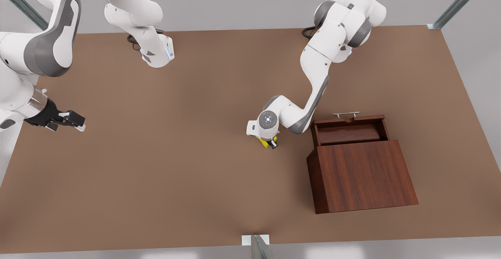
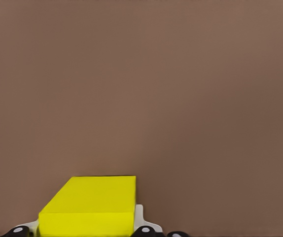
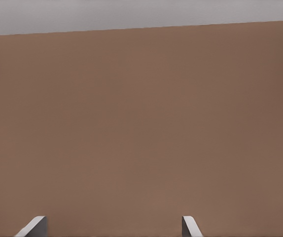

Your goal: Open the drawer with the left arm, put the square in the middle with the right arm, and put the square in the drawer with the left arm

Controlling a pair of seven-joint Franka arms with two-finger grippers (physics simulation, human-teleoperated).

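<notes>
The square (image 1: pixel 267 142) is a small yellow cube at the middle of the brown table (image 1: pixel 176 165). My left gripper (image 1: pixel 270 143) points down over it and is shut on it. In the left wrist view the square (image 2: pixel 92 205) sits between the white pads (image 2: pixel 139 217). The drawer (image 1: pixel 348 133) of the wooden box (image 1: pixel 362 177) is pulled out on the far side, its silver handle (image 1: pixel 345 114) facing away, and its tray holds nothing. My right gripper (image 1: pixel 80 123) waits open at the front view's left, above the table; its fingertips (image 3: pixel 33 226) are set wide apart.
The box stands at the front view's right, a short way from the left gripper. The arm bases (image 1: pixel 156 53) are mounted at the table's far edge. A metal post (image 1: pixel 256 245) rises at the near edge.
</notes>
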